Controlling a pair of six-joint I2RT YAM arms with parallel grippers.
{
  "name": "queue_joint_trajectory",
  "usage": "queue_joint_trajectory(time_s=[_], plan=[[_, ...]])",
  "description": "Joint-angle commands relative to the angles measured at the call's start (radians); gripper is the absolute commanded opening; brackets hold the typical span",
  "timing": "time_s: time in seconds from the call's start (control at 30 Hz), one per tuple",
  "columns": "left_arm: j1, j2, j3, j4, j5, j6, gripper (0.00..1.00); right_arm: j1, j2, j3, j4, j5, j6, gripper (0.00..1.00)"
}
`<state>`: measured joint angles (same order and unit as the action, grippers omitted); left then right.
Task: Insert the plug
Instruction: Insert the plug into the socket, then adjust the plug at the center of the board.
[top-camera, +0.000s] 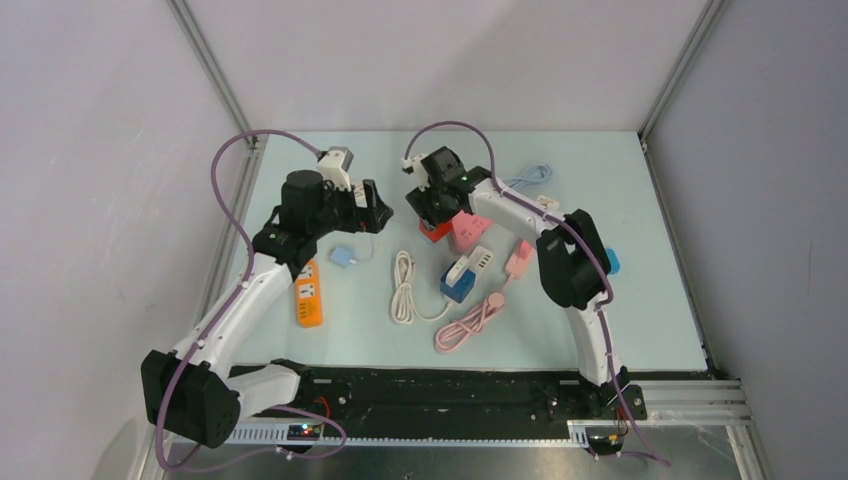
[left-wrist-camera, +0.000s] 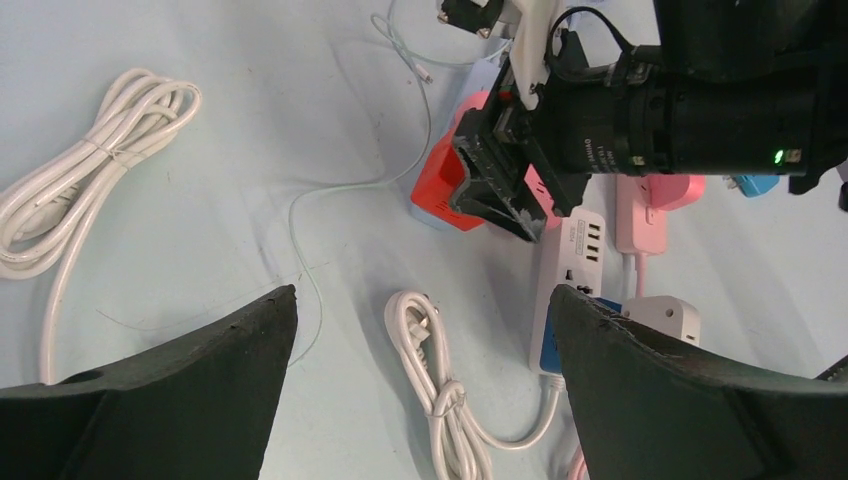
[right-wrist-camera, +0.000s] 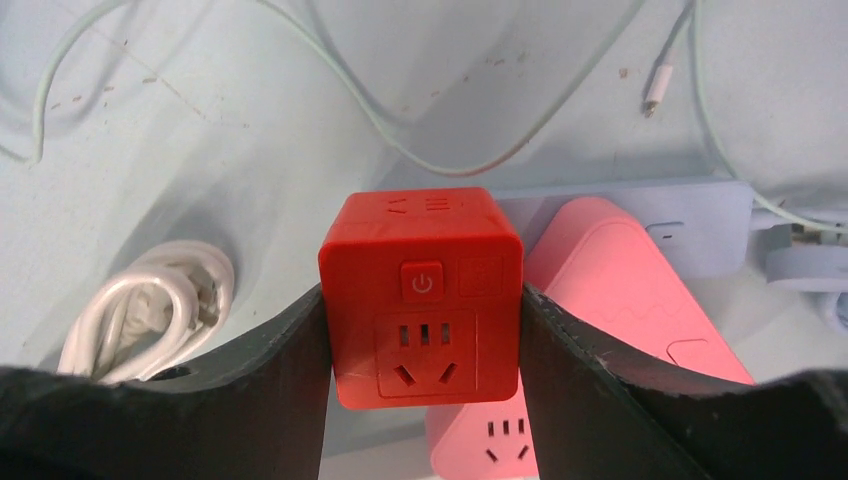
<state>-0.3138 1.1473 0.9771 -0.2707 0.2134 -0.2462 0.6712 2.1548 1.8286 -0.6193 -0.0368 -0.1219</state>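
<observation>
My left pincer (left-wrist-camera: 422, 292) hangs released, jaws spread wide, holding nothing. I judge it is parked there to watch and to leave its partner room. Under the gap between its fingers a white cord (left-wrist-camera: 432, 380) lies loose on the desk (left-wrist-camera: 200, 250), and ahead of it, to its right, the other arm is at work.

My right pincer (right-wrist-camera: 422, 300) is clenched on the red cube (right-wrist-camera: 420, 240), one finger flat against each side face. That grip makes sense to me: the sides are plain and parallel, so the cube sits square between the jaws and should not twist when I push it home. It also leaves the front face clear for the wrist camera.

The cube is a glossy red block with rounded edges. Its facing side carries a square power button next to a small square panel. Below those are a row of slots and a three-hole socket. I see no pins from here, so if its plug is on the far or under side I cannot tell. Nor can I tell whether it is lifted or rests on what lies beneath.

Just right of the pincer, touching the cube's corner, a pink strip (right-wrist-camera: 610, 270) runs slantwise. Beyond the fingertips a lilac strip (right-wrist-camera: 700, 215) lies crosswise under it. That is probably where the cube must go, and the crowding there is my main worry.
</observation>
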Motion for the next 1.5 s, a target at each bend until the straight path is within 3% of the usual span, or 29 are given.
queue_joint_trajectory(time_s=[0.0,0.33,0.6,0.63,0.67,0.73,0.8,1.03,1.13,1.27,1.37,1.47], plan=[[0.011,-0.009,0.006,0.027,0.003,0.018,1.00,0.021,0.111,-0.085,-0.047,0.130,0.039,0.00],[0.014,0.004,0.006,0.026,0.012,0.010,1.00,0.033,0.105,-0.196,-0.004,0.141,0.054,0.00],[0.016,0.008,0.013,0.024,0.003,0.005,1.00,0.033,0.119,-0.092,-0.082,0.163,0.043,0.01],[0.017,0.006,0.014,0.022,-0.015,0.002,1.00,0.031,0.115,-0.081,-0.083,0.164,0.042,0.17],[0.019,0.004,0.014,0.022,-0.020,0.001,1.00,0.031,0.105,-0.056,-0.088,0.163,0.043,0.27],[0.023,-0.001,0.017,0.018,-0.038,0.002,1.00,0.027,0.085,-0.026,-0.087,0.115,0.033,0.62],[0.031,-0.008,0.027,0.008,-0.048,0.008,1.00,0.025,0.061,-0.001,-0.071,0.096,0.029,0.75],[0.043,-0.018,0.060,-0.031,-0.122,0.023,1.00,0.008,0.021,0.134,-0.115,0.079,0.039,0.87],[0.046,-0.022,0.062,-0.033,-0.183,0.015,1.00,-0.003,-0.027,0.140,-0.094,0.061,0.057,0.98],[0.050,-0.022,0.060,-0.036,-0.282,-0.009,1.00,-0.017,-0.109,0.145,-0.063,0.064,0.094,0.99],[0.077,-0.015,0.077,-0.075,-0.336,-0.113,1.00,-0.033,-0.173,0.143,-0.054,0.087,0.116,0.99],[0.131,-0.013,0.119,-0.098,-0.299,-0.172,1.00,-0.064,-0.246,0.106,-0.041,0.120,0.156,1.00]])
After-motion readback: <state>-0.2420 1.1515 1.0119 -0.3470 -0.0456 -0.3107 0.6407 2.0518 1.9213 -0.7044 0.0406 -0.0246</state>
